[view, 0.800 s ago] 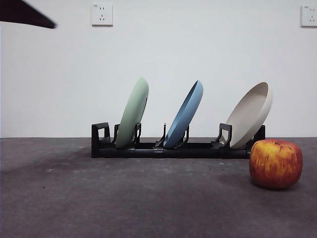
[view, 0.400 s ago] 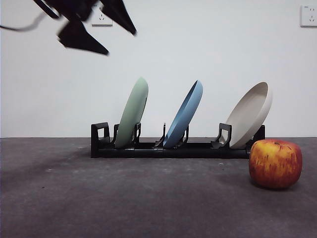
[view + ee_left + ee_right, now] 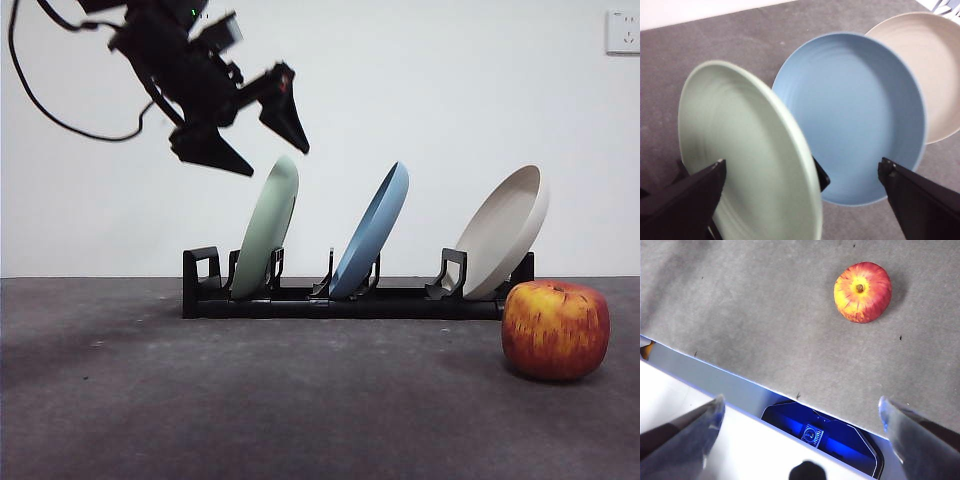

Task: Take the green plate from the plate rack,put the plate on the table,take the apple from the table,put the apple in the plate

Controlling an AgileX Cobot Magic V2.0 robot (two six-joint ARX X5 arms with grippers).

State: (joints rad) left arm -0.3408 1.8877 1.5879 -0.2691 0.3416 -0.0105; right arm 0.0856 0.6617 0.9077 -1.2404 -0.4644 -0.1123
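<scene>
The green plate [image 3: 268,226] leans in the left slot of the black plate rack [image 3: 345,298] on the dark grey table [image 3: 250,400]. My left gripper [image 3: 262,143] is open and hangs just above the plate's top rim, one jaw on each side. In the left wrist view the green plate [image 3: 740,150] is close between my open jaws. The red and yellow apple [image 3: 556,328] sits on the table at the right, in front of the rack's end. It also shows in the right wrist view [image 3: 862,291]. My right gripper [image 3: 800,412] is open and waits back from the table's edge.
A blue plate [image 3: 372,231] stands in the middle slot and a beige plate [image 3: 505,230] in the right slot. Both show in the left wrist view, the blue plate [image 3: 860,115] right behind the green one. A white wall stands behind the rack.
My left arm has come down from the top left corner towards the right. Its open jaws now stand just over the green plate's top rim. Plates and apple have not moved.
</scene>
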